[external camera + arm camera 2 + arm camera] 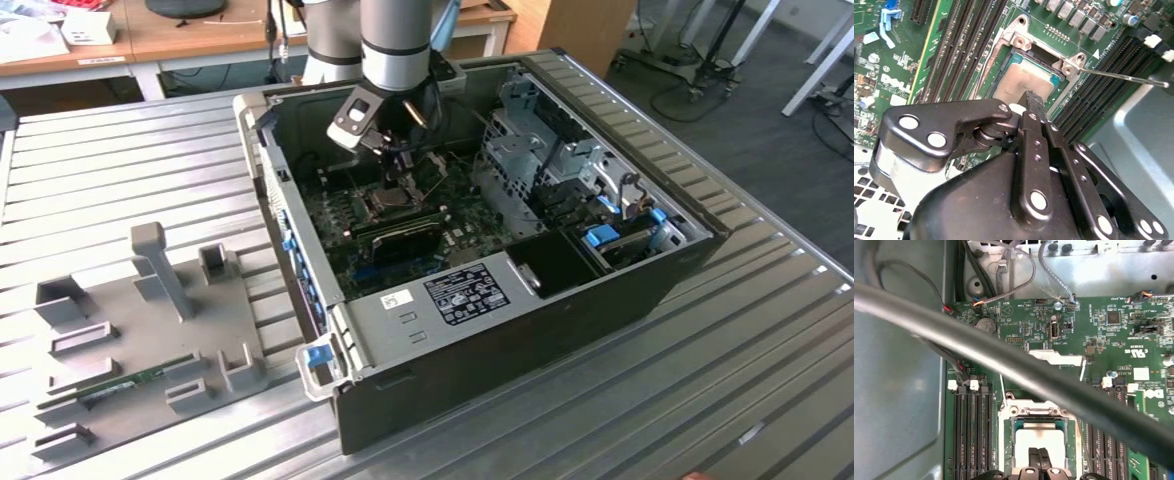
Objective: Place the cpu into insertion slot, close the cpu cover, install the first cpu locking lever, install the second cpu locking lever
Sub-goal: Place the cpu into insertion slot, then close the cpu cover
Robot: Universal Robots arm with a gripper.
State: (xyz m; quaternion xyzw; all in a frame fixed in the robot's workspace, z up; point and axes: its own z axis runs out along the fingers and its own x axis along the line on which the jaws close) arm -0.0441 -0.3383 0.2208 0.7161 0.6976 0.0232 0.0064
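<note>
gripper (1032, 97) fingers pinched together, nothing between them, tips at top of cpu (1023, 80). cpu lies flat in insertion slot (1013, 37). risk: off-centre push tilts cpu, jams it skewed; loose locking lever (1124, 77) may snag fingers.

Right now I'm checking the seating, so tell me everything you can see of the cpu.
The cpu is a small flat square with a dull silvery-grey metal top and a thin green edge. It lies level in the insertion slot, top in plain sight. The gripper is poised at one edge of it; whether they touch cannot be told.
</note>
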